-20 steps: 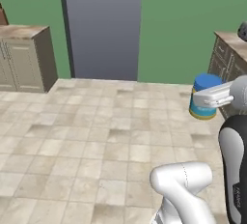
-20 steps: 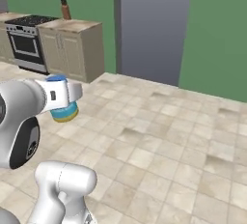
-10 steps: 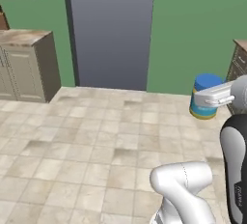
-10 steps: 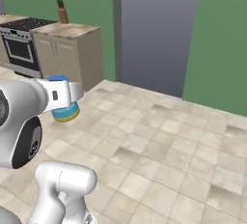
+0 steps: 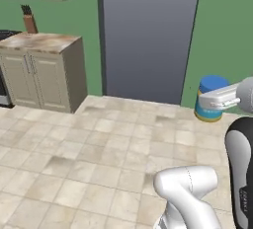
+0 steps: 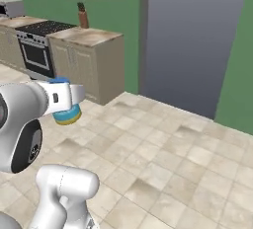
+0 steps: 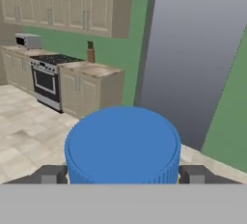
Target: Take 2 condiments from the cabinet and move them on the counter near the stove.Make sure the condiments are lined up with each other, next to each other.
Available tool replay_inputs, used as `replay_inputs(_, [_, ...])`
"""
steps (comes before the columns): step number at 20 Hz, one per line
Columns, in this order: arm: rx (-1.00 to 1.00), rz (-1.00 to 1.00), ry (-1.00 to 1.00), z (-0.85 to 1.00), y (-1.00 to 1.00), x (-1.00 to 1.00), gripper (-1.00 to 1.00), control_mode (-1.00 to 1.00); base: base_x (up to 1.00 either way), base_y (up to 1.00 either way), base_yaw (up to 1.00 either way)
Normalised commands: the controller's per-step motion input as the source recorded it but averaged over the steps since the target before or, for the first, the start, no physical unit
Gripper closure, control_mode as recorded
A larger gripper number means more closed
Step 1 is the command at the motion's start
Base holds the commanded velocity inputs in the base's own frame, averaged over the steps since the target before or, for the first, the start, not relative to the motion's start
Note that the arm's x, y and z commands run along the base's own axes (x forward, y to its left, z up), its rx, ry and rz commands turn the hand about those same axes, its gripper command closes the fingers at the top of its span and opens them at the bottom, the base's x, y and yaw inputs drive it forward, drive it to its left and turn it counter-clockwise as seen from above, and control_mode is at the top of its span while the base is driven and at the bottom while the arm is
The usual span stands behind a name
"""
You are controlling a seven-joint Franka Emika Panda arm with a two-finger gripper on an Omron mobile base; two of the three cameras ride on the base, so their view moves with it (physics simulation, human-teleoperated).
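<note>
Gripper (image 7: 123, 175) clamps blue jar (image 7: 122, 143) above open floor (image 5: 99, 154).

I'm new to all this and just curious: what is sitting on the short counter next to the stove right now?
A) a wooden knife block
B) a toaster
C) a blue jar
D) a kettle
A: a knife block stands at the back of the counter, while the blue jar is carried between the robot's fingers.

Green walls (image 5: 225, 30), beige tiled floor (image 5: 99, 159), tall grey panel (image 5: 148, 35), cream wall cabinets (image 7: 62, 3).
</note>
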Motion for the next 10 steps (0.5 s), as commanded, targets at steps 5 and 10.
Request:
replay_inputs(5, [0.00, 0.00, 0.00, 0.00, 0.00, 0.00, 1.00, 1.00, 1.00, 0.43, 0.46])
replay_inputs(10, [0.00, 0.00, 0.00, 0.00, 0.00, 0.00, 1.00, 1.00, 1.00, 0.38, 0.43])
